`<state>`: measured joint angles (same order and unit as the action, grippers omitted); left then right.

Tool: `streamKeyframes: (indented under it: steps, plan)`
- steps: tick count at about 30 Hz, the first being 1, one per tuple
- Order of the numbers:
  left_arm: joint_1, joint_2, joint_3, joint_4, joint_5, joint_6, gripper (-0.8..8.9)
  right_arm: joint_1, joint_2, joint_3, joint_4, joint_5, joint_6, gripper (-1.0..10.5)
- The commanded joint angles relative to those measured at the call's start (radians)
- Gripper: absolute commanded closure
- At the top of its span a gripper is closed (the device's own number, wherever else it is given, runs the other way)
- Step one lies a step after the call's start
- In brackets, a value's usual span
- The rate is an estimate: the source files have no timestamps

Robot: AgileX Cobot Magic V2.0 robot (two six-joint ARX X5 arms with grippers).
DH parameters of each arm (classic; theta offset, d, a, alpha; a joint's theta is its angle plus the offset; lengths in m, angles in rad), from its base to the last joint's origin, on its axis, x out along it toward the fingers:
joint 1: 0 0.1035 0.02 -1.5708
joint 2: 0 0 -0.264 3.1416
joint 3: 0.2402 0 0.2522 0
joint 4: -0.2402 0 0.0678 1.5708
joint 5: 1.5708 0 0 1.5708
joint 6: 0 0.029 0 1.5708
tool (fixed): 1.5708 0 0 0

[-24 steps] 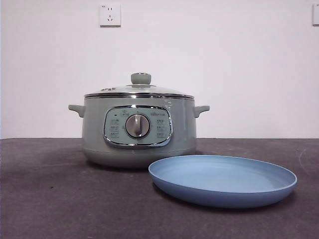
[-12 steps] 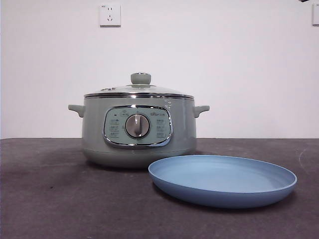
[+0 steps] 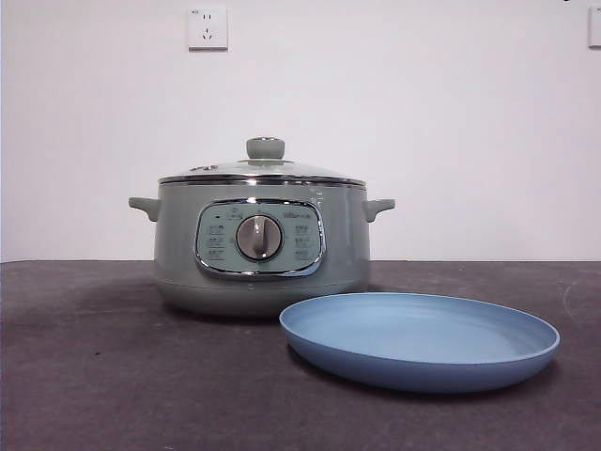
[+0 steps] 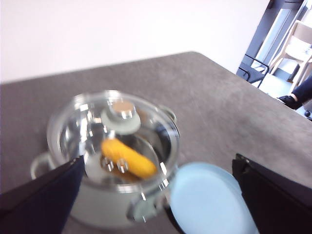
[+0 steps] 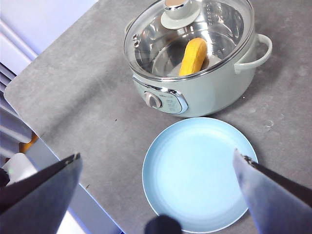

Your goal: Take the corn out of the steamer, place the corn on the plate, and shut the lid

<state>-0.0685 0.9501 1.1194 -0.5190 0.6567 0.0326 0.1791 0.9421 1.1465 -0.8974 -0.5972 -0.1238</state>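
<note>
The sage-green steamer (image 3: 261, 246) stands mid-table with its glass lid (image 3: 263, 169) shut on it. The yellow corn (image 5: 192, 56) lies inside, seen through the glass in both wrist views (image 4: 127, 158). The light-blue plate (image 3: 419, 338) lies empty in front of the steamer, to its right. My left gripper (image 4: 161, 195) is open, high above the steamer (image 4: 109, 195) and plate (image 4: 209, 202). My right gripper (image 5: 161, 185) is open, high above the plate (image 5: 199, 173). Neither touches anything.
The table top (image 3: 94, 376) is dark grey and smooth. Its edge (image 5: 53, 146) shows in the right wrist view, with floor beyond. A white wall with a socket (image 3: 208, 28) stands behind.
A small black tip that showed at the front view's top right corner half a second ago has almost gone. The steamer, lid and plate have not moved.
</note>
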Motion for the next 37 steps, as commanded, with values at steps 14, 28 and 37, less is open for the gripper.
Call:
streamKeyframes:
  steps: [14, 28, 37]
  plan:
    - [-0.216, 0.550, 0.377, 0.158, -0.265, 0.043, 2.47, 0.001, 0.000, 0.002, 0.003, 0.002, 0.003, 2.8]
    - [-0.295, 0.822, 0.449, 0.246, -0.328, 0.051, 2.47, 0.001, 0.000, 0.002, 0.003, 0.002, 0.003, 2.8]
    - [-0.317, 0.900, 0.449, 0.249, -0.371, 0.050, 2.47, 0.001, 0.000, 0.002, 0.003, 0.002, 0.003, 2.8]
